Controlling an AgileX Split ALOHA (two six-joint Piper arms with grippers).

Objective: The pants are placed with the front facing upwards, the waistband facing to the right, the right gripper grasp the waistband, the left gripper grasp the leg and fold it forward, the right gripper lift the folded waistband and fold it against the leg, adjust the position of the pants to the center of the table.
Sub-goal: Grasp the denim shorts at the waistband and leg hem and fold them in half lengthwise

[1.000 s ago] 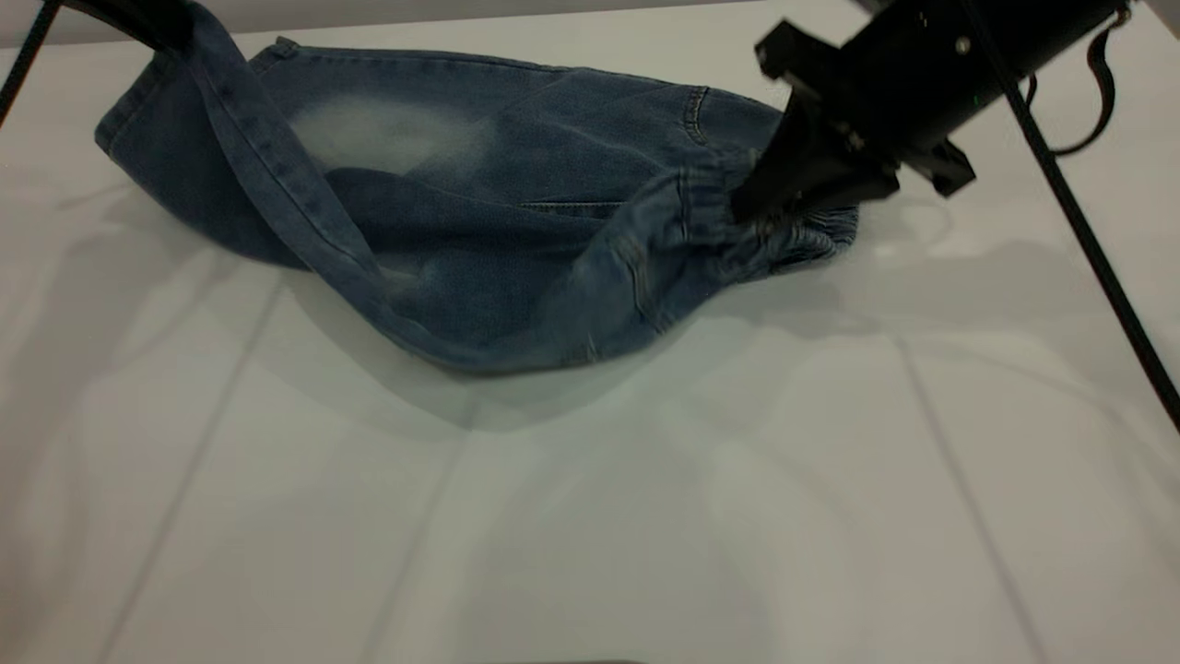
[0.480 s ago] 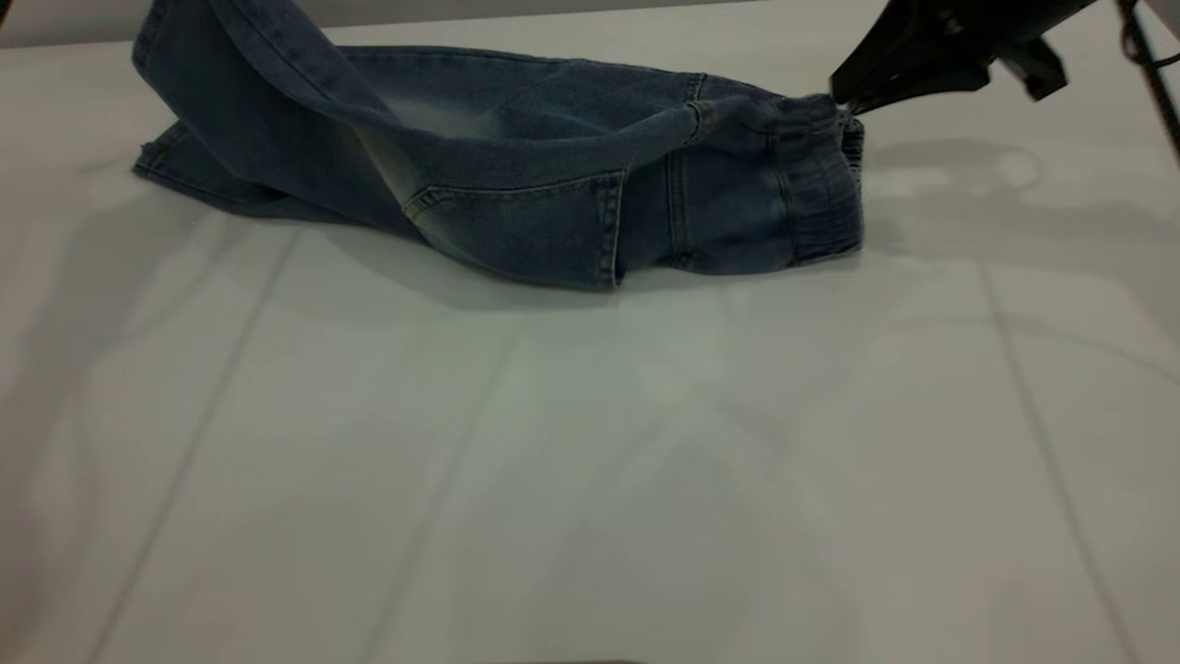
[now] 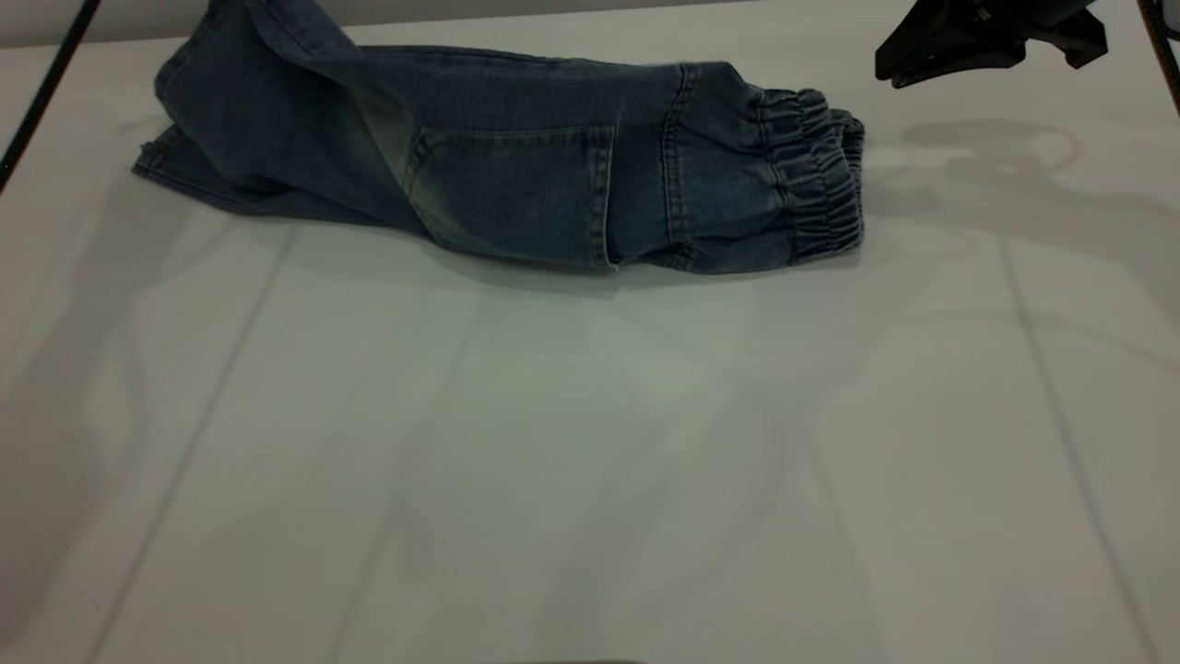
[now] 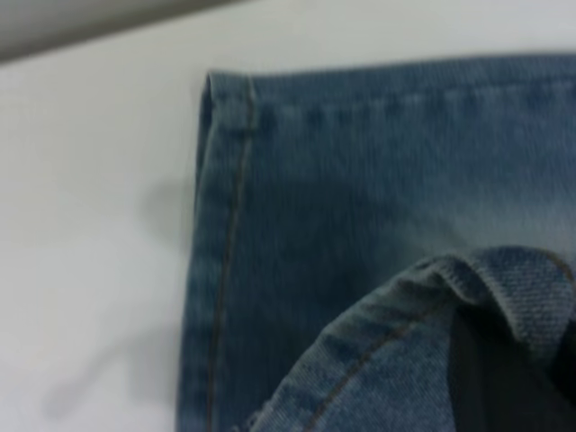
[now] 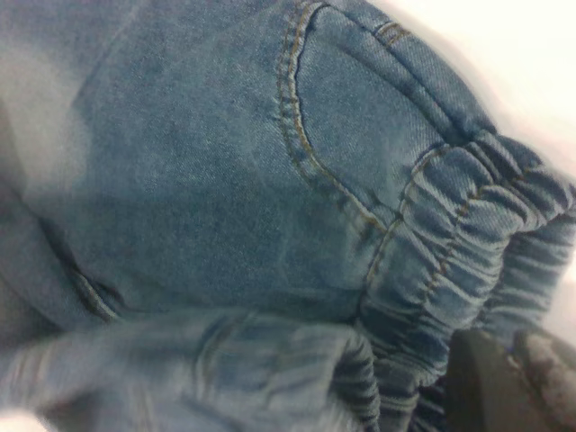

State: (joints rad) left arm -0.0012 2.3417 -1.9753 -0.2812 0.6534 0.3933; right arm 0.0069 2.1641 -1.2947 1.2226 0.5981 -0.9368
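Right gripper (image 3: 899,72) hangs just off the waistband (image 3: 811,175), holding nothing, jaws look about closed. Left gripper itself is hidden, can't tell its fingers, though a leg hem is lifted at far left. Pants (image 3: 516,175) look folded lengthwise; waistband-to-leg fold and centering remain. Table (image 3: 590,461) is plain white, pants near its far edge.

The right gripper (image 3: 890,72) hovers at the far right, holding nothing.

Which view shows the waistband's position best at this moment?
The exterior view: the waistband lies whole at the pants' right end. The right wrist view shows only part of its puckers close up; the left wrist view shows none.
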